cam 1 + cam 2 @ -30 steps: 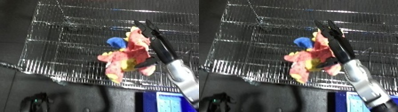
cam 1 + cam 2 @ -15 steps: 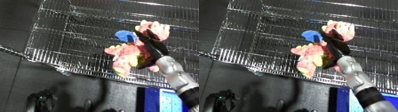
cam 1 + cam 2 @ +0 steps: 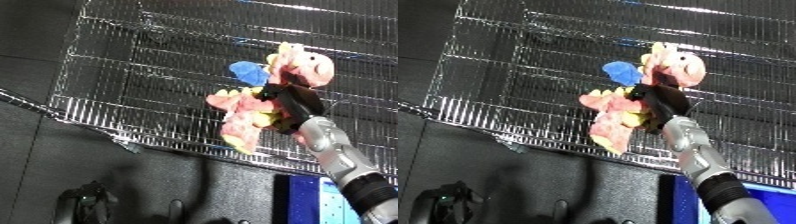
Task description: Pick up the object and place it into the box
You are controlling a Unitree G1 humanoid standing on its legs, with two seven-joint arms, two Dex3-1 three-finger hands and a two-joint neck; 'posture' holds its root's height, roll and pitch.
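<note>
A pink and yellow plush toy (image 3: 253, 107) with a blue wing (image 3: 249, 71) lies on the wire bin (image 3: 133, 65). My right hand (image 3: 291, 102) is shut on the toy's middle, fingers curled round it, and the silver forearm (image 3: 342, 160) comes up from the lower right. The toy's pink head (image 3: 306, 65) sticks up past the hand, and its body lies inside the bin's near wall (image 3: 160, 132). The left hand shows at the lower left of both views.
The wire bin fills the upper part of both views, its near rim running from left down to the lower right. A dark floor (image 3: 133, 185) lies below it. A blue object (image 3: 306, 200) sits at the lower right, and my dark left hand at the lower left.
The hand has closed round the toy but has not lifted it yet; the toy's head now stands above the hand. The camera view has shifted too.
</note>
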